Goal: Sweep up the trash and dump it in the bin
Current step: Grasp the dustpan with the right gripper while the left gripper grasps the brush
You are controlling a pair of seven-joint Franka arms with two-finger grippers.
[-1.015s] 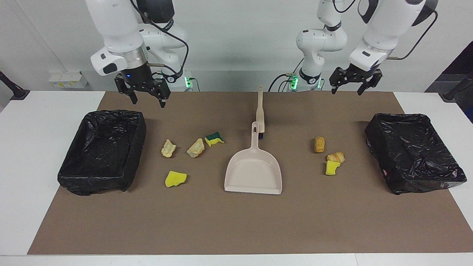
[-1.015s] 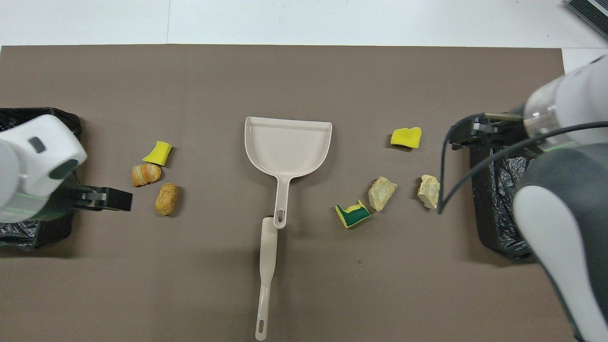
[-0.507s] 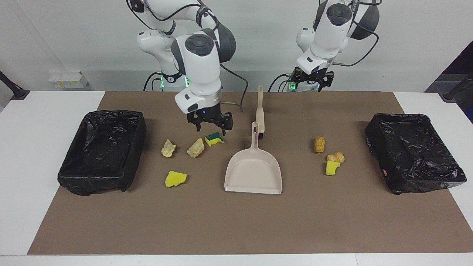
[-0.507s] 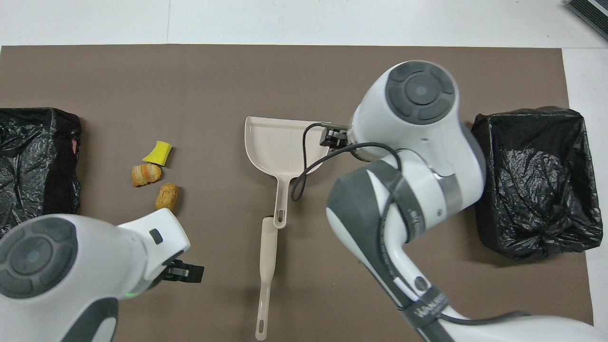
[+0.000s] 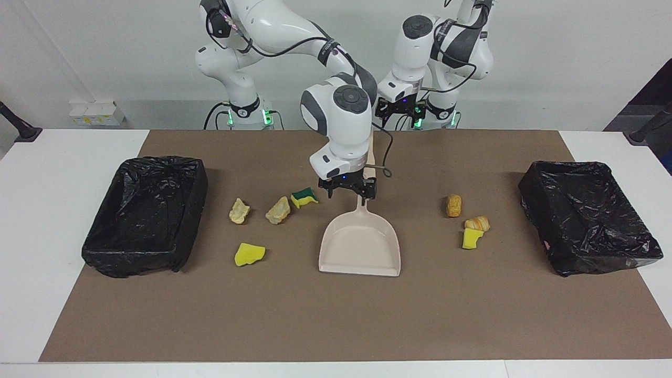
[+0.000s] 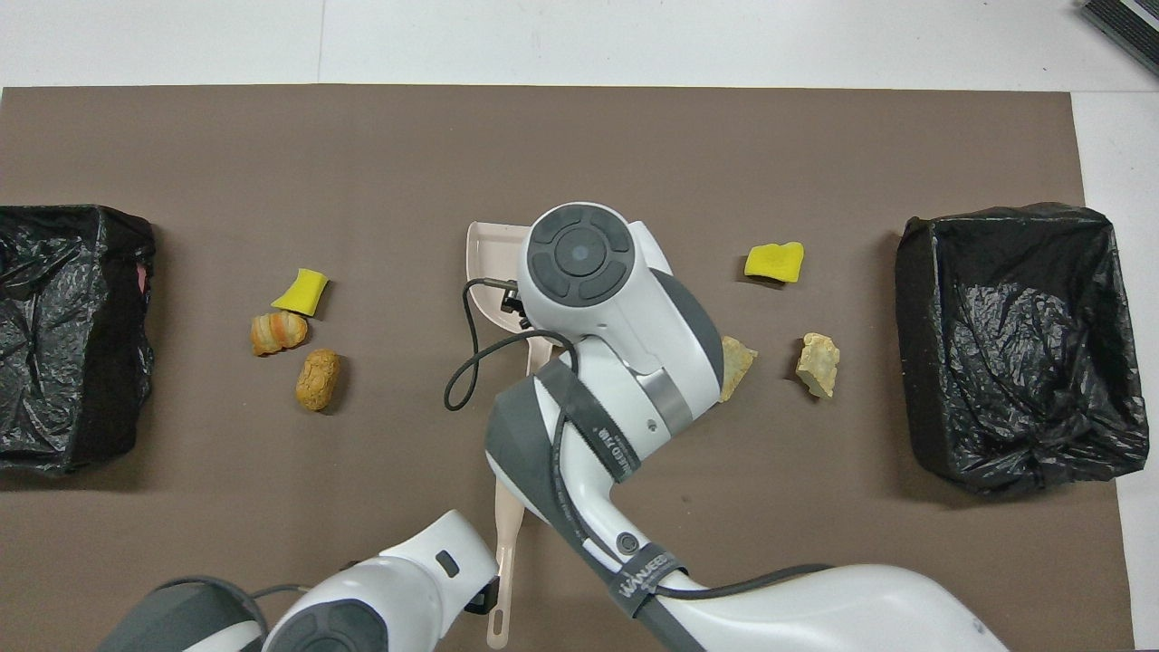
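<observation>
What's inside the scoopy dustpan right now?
Nothing that shows. In the facing view the dustpan has a bare tray, and the scraps lie on the mat beside it. The right gripper hangs open over the tray and covers much of it from above.

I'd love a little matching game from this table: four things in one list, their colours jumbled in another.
Things:
1. dustpan
2. bin at the right arm's end of the table
3. sponge beside the dustpan's handle
4. croissant-shaped scrap

Colours:
A. golden-brown with pale stripes
B. black
C. pale beige
D. green and yellow

Pairs: 1-C, 2-B, 3-D, 4-A
</observation>
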